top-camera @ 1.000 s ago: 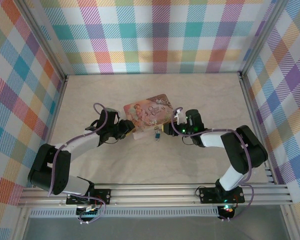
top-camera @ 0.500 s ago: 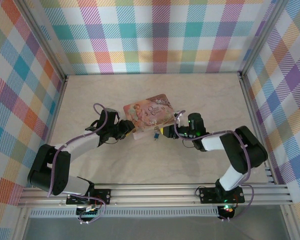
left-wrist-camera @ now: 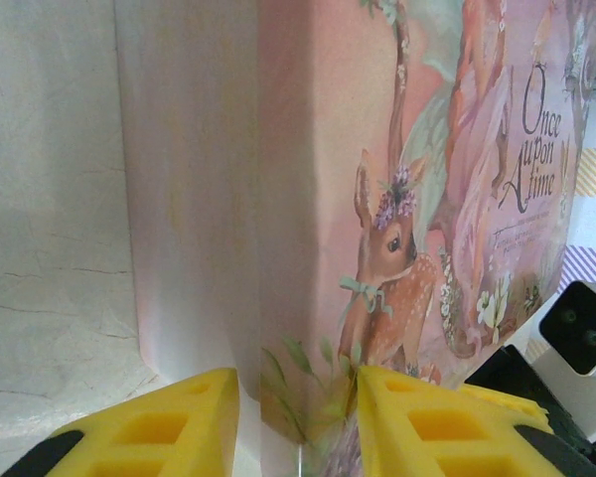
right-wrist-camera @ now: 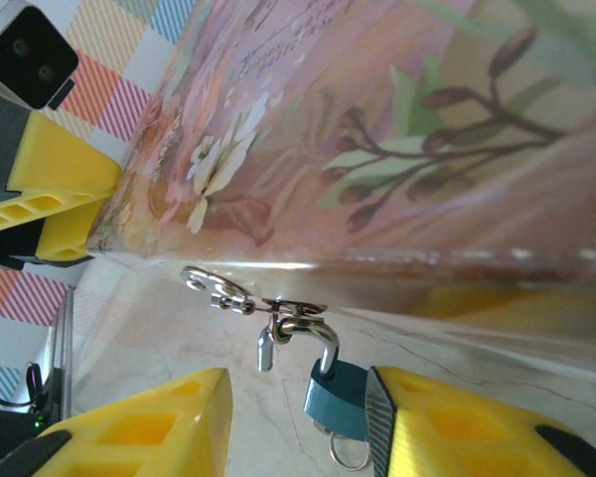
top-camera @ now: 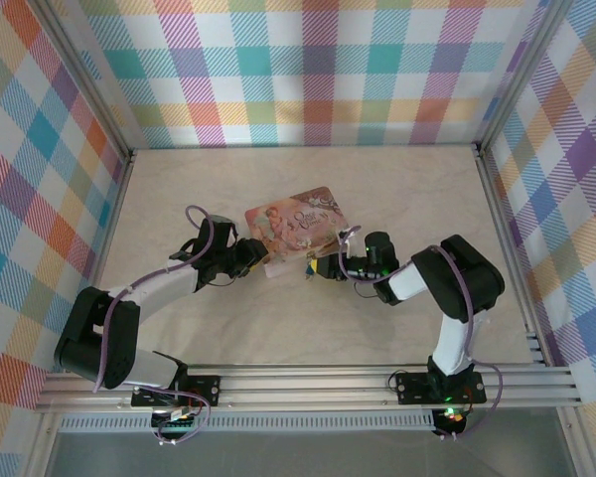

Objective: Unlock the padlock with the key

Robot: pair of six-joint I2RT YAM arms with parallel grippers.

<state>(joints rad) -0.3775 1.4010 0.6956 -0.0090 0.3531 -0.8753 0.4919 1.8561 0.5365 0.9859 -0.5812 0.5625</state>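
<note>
Top external view: the left tool (top-camera: 250, 256) stays clamped on the near corner of the pink tin (top-camera: 298, 221), which lies unmoved on the tabletop (top-camera: 228, 318). Over the last second the right arm has folded and swung leftward, bringing the right tool (top-camera: 321, 268) a little closer to the padlock (top-camera: 309, 268) at the tin's near edge. Left wrist view: the two yellow fingers (left-wrist-camera: 169, 422) press on either side of the tin's corner — a steady hold. Right wrist view: the teal padlock hangs by its shackle from the tin's hasp (right-wrist-camera: 223, 290). It sits between the partly parted fingers (right-wrist-camera: 457, 427) of the right tool — close against one, with a clear gap to the other, so nothing is gripped. A small ring (right-wrist-camera: 350, 455) shows under the lock body; whether it belongs to a key cannot be told. Judged from this, the approach is done and the shackle is already open. The next move calls for closing the right tool's fingers on the lock body.
</note>
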